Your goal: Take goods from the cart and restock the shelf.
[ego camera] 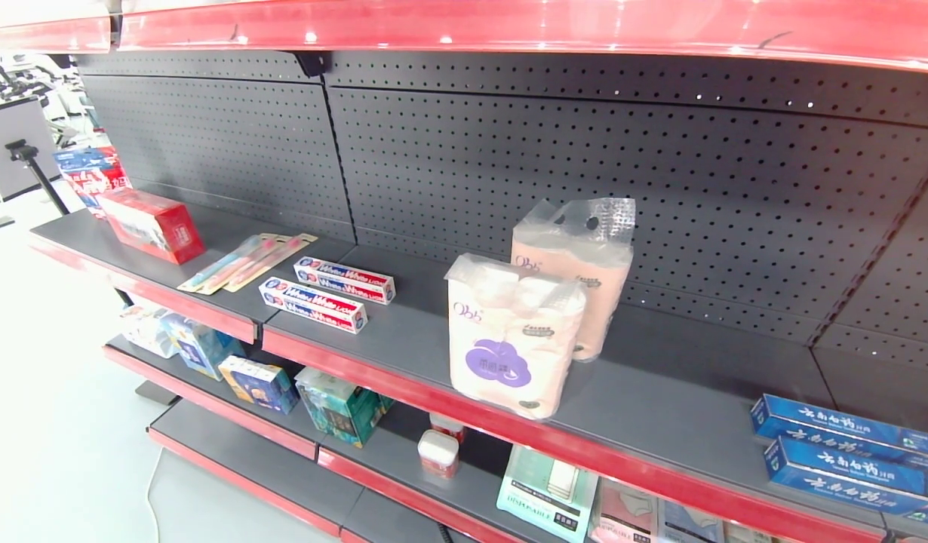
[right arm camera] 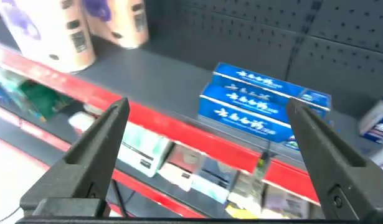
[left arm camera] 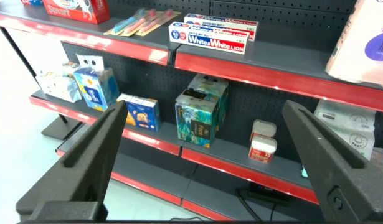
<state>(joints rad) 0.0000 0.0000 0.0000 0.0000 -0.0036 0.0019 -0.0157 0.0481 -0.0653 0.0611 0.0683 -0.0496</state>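
- Left gripper (left arm camera: 203,107): fingers spread wide, nothing between them. It hangs in front of the lower tiers, facing a teal carton (left arm camera: 200,124).
- Right gripper (right arm camera: 207,106): fingers spread wide, empty. It sits off the red front edge, facing the blue toothpaste boxes (right arm camera: 260,102).
- Shelf (ego camera: 404,332): the middle board carries the goods I log below, from the head view.
- Front tissue pack (ego camera: 513,339) stands upright at the board's front edge. The rear tissue pack (ego camera: 577,264) stands upright just behind it, toward my right. I cannot tell whether they touch.
- To my left, two white-and-red toothpaste boxes (ego camera: 313,304) lie flat, side by side.
- Farther left lie the toothbrush packs (ego camera: 245,260), then a red box (ego camera: 153,225).
- The blue toothpaste boxes lie at the far right, well apart from the tissue packs.
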